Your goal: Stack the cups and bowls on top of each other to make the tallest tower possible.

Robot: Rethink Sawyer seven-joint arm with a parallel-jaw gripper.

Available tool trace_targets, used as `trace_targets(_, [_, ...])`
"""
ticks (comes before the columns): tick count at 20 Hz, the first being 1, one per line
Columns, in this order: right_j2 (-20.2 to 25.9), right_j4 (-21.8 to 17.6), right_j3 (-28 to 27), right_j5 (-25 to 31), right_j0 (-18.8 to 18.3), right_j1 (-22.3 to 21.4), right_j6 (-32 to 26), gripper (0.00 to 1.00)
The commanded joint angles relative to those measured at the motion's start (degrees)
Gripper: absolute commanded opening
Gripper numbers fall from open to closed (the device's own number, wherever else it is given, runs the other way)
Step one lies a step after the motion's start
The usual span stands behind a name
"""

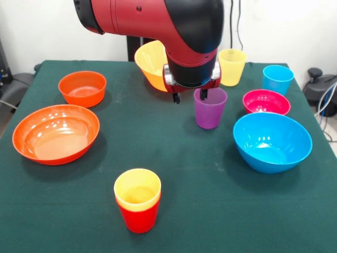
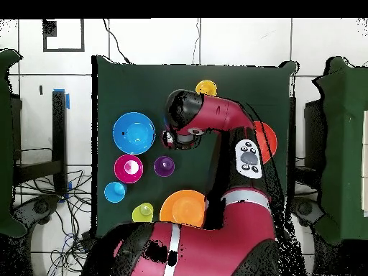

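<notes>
The tower is a red cup with a yellow-orange cup nested in it [image 1: 138, 207], standing near the front edge and also seen from above [image 2: 206, 88]. My gripper [image 1: 190, 96] hangs open just left of the purple cup [image 1: 209, 108], one finger [image 1: 204, 94] overlapping its rim. From overhead the gripper [image 2: 171, 138] sits beside the purple cup [image 2: 164, 166], slightly apart. A pale yellow cup [image 1: 231, 67] and a blue cup [image 1: 277, 80] stand behind. The bowls are a large blue [image 1: 272, 141], a magenta [image 1: 266, 101], a wide shallow orange [image 1: 56, 133], a small orange [image 1: 82, 88] and a tilted yellow-orange one [image 1: 151, 66] partly behind the arm.
The dark green table [image 1: 210, 211] carries everything. The magenta bowl and blue bowl crowd the purple cup's right side. Overhead, the arm covers part of the wide orange bowl [image 2: 267, 140]. Cables and chairs stand off the table's sides.
</notes>
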Motion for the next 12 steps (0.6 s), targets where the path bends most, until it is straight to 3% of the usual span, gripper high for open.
trace_targets(1, [2.74, 1.39, 4.57, -4.92, 0.41, 2.18, 9.53, 1.00])
trace_targets(12, [3.06, 3.18, 2.74, -3.10, 0.26, 4.21, 10.10, 1.00])
